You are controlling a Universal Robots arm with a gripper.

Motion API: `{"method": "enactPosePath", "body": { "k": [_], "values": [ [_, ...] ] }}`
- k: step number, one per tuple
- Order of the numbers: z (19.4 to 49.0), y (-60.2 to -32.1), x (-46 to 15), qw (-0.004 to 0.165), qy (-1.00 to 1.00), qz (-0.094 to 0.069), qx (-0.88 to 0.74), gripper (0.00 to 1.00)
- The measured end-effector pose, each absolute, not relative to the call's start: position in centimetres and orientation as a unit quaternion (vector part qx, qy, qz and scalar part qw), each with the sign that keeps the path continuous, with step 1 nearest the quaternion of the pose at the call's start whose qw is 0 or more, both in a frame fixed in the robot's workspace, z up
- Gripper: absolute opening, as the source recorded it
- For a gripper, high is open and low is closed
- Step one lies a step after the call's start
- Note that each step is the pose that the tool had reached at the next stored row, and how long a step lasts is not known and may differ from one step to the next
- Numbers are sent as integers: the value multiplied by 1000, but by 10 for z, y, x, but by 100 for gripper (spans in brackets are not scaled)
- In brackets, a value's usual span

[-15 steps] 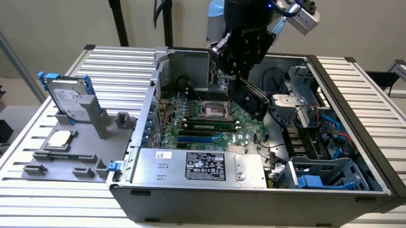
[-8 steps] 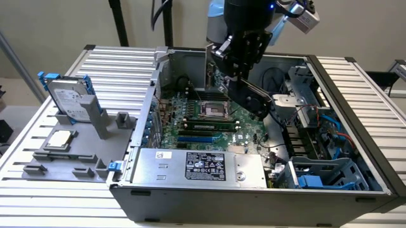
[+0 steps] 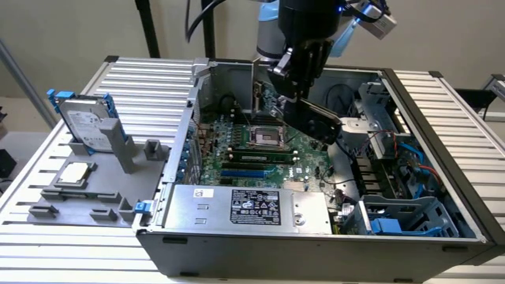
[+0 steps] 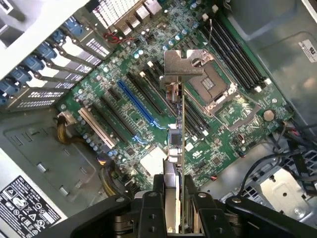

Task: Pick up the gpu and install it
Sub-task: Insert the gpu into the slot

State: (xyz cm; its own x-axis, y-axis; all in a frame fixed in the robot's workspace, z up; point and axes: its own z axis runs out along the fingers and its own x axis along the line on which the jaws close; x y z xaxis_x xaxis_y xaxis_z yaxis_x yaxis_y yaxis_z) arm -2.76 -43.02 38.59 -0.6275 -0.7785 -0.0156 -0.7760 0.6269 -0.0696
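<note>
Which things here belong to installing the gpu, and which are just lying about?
In the job:
- gpu, gripped in the hand
- motherboard
- blue slot; possible, target slot unclear

Lying about:
- hard drive, standing in the grey fixture
- processor chip

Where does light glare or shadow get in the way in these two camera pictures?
Exterior view: bright sheen on the slatted tabletop, the gripper dark and low in detail. Wrist view: pale washed-out case edge in one corner, gripper nearly black.
</note>
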Motion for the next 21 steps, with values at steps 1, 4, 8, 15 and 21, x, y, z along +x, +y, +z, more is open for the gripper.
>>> {"method": "enactPosePath", "body": {
  "k": [1,4,8,15,21],
  "values": [
    [386,-430,-28,22,898,-28,-439,27],
    [385,-430,-28,23,885,-27,-463,27],
    [383,-430,-28,24,868,-26,-496,27],
    [379,-430,-28,26,834,-25,-550,27],
    [372,-430,-28,27,803,-23,-594,27]
  ]
}}
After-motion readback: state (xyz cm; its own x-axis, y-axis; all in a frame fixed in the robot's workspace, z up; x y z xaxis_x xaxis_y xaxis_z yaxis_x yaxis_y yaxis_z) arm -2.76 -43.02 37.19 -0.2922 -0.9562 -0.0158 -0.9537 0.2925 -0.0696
